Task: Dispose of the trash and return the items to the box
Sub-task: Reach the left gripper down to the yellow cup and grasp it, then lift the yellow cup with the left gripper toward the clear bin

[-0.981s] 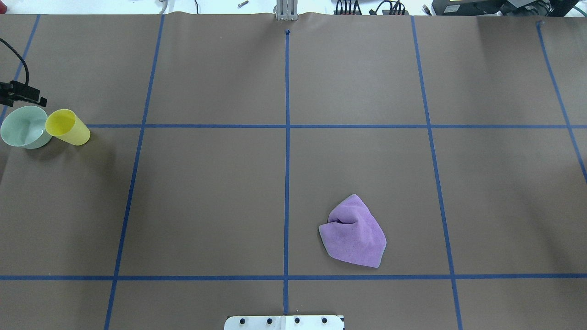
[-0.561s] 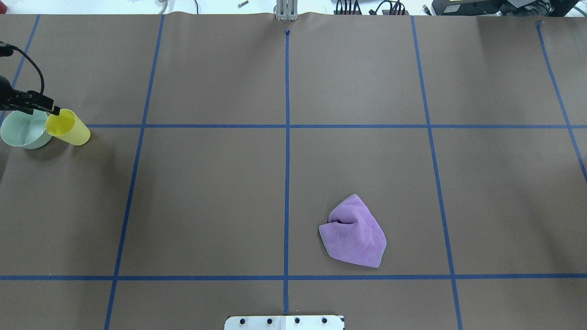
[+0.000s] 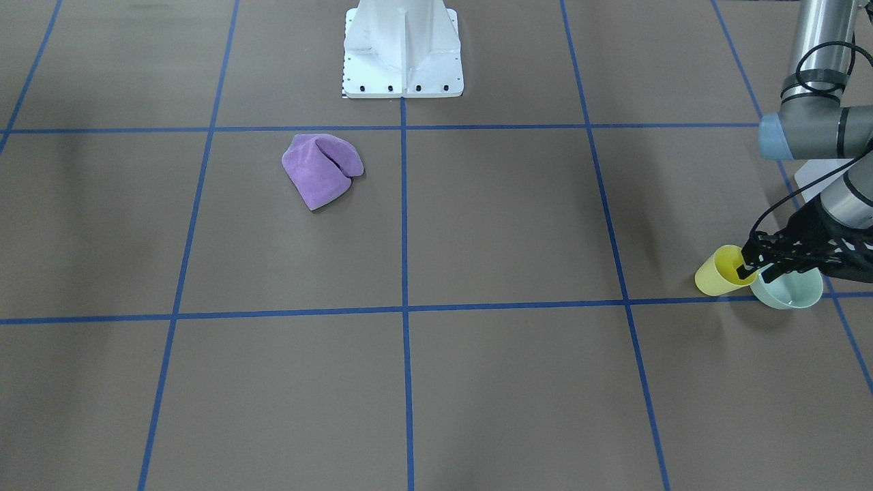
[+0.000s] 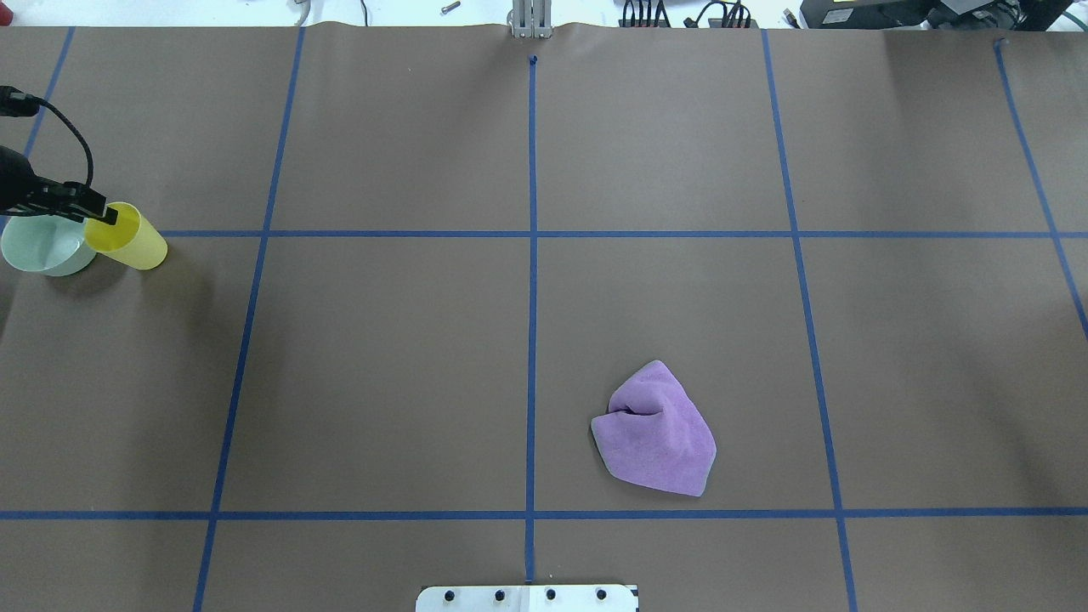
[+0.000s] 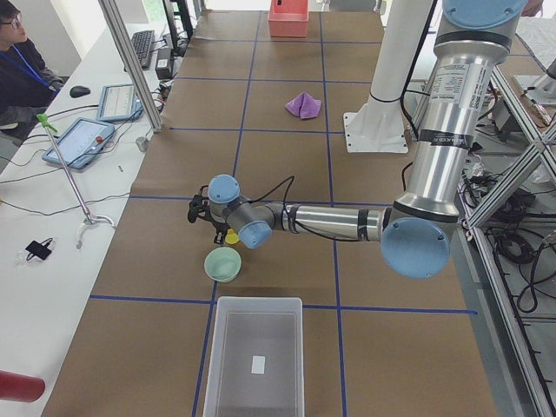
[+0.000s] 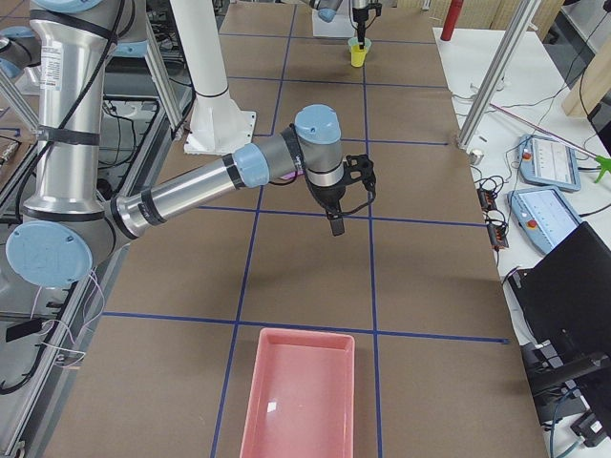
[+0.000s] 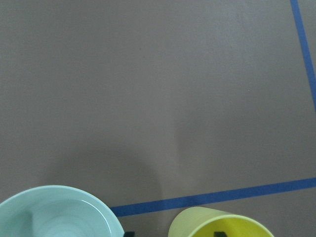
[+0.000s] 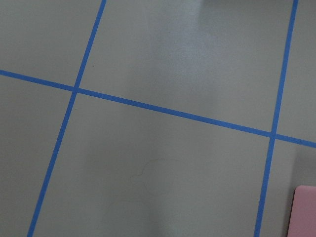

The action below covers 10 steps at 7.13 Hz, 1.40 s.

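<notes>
Left claw (image 3: pixel 754 273), spread, straddles yellow cup (image 3: pixel 713 279) rim beside mint bowl (image 3: pixel 794 292) — right claw (image 6: pixel 335 227), grip unclear.

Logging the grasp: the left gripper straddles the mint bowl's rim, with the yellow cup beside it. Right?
No: the left gripper straddles the yellow cup's rim, with the mint bowl beside it. The left wrist view shows a finger inside it.

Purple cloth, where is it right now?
In the overhead view, the purple cloth lies just right of the middle blue tape line, near the robot's white base plate.
</notes>
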### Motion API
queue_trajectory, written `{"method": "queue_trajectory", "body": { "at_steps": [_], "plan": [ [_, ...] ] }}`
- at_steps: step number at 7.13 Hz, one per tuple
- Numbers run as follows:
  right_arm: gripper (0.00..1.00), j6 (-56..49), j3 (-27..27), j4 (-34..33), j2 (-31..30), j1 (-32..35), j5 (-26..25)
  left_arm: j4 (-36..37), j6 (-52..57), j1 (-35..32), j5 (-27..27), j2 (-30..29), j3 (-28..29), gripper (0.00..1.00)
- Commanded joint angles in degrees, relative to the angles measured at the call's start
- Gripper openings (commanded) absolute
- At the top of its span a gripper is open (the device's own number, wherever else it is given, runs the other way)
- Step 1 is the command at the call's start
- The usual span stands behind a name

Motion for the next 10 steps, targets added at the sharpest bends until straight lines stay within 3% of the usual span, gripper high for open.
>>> {"method": "queue_trajectory", "body": {
  "at_steps": [1, 3, 6, 7, 10],
  "plan": [
    [1.00, 0.1, 0.0, 0.0, 0.0, 0.0, 0.0, -1.4, 0.2, 0.1, 0.1, 0.7, -0.2, 0.00],
    [1.00, 0.1, 0.0, -0.1, -0.1, -0.1, 0.1, -0.7, 0.0, -0.5, -0.3, 2.5, -4.8, 0.00],
    [1.00, 0.1, -0.1, -0.1, -0.2, -0.1, 0.1, 15.2, 4.4, -6.9, -2.8, 7.9, -20.8, 0.00],
    [1.00, 0.1, -0.2, -0.1, -0.2, -0.1, 0.1, 18.3, 13.4, -11.6, -2.8, 11.3, -22.7, 0.00],
    [1.00, 0.1, -0.2, -0.1, -0.1, -0.3, 0.1, 32.8, 44.0, -27.0, -2.4, 13.1, -21.0, 0.00]
  ]
}}
